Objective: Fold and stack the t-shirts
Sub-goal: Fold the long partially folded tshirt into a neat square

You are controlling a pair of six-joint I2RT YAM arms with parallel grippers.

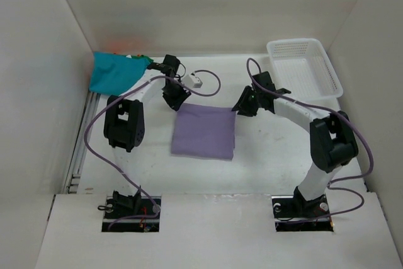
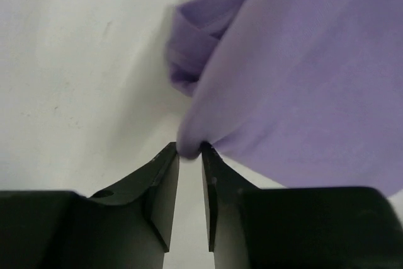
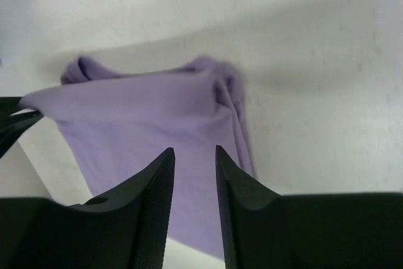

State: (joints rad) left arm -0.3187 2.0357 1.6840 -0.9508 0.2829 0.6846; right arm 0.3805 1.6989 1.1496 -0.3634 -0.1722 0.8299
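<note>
You see the soft lavender purple cloth t-shirt (image 1: 204,131) lying folded flat on the white table (image 1: 283,155), left of the white plastic lattice basket (image 1: 302,67). Your left gripper (image 2: 189,147) pinches one corner of it. Your right gripper (image 3: 194,149) hangs over it, fingers apart, holding nothing. The teal cloth t-shirt (image 1: 113,72) sits bunched far left of the basket.

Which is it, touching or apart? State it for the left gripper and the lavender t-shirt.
Touching. The left wrist view shows a corner of the lavender t-shirt drawn to a point and pinched between the tips of the left gripper.
</note>
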